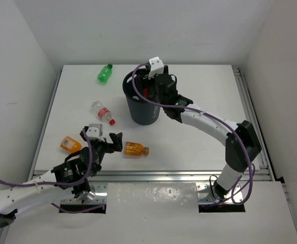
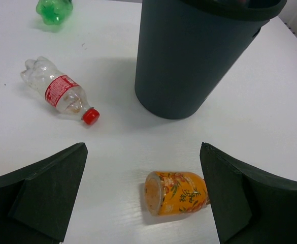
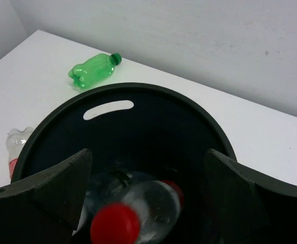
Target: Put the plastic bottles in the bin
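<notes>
Bin (image 1: 144,115) mouth overhead blocked by right end effector (image 1: 156,90).

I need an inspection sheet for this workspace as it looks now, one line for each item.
Surface: white table, no spills seen.
Job's things: black bin upright mid-table, a red-capped bottle inside its rim. Lying on the table: green bottle, red-labelled bottle, left orange bottle, centre orange bottle.
Clutter: nothing seen.
Grippers: left gripper open, beside the centre orange bottle. Right gripper open over the bin's mouth, fingers clear of the red-capped bottle.
Cables: purple cables run along both arms.
Surroundings: white walls on three sides.
</notes>
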`<state>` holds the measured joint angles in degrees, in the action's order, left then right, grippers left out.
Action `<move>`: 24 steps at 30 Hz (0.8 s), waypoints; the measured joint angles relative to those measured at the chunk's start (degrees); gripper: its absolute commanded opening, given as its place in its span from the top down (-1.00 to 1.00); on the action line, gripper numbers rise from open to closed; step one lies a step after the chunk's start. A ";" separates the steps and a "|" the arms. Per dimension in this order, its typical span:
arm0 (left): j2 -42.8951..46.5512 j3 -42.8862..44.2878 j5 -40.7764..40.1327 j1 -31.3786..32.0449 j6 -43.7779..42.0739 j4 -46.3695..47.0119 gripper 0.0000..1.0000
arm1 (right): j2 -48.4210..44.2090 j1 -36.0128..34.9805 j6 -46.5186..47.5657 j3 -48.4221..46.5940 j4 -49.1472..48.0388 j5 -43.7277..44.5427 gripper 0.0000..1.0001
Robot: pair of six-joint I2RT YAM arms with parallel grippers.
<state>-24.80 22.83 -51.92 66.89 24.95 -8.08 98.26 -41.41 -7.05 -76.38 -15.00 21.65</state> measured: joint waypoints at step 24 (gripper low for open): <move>1.40 0.00 -4.04 0.00 3.23 -1.53 -0.99 | -22.01 -15.32 3.76 35.01 7.04 -21.75 -0.93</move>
<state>-23.40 22.83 -55.96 66.89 28.18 -9.61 76.25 -56.73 -3.29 -41.36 -7.97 -0.10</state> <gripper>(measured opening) 0.995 0.956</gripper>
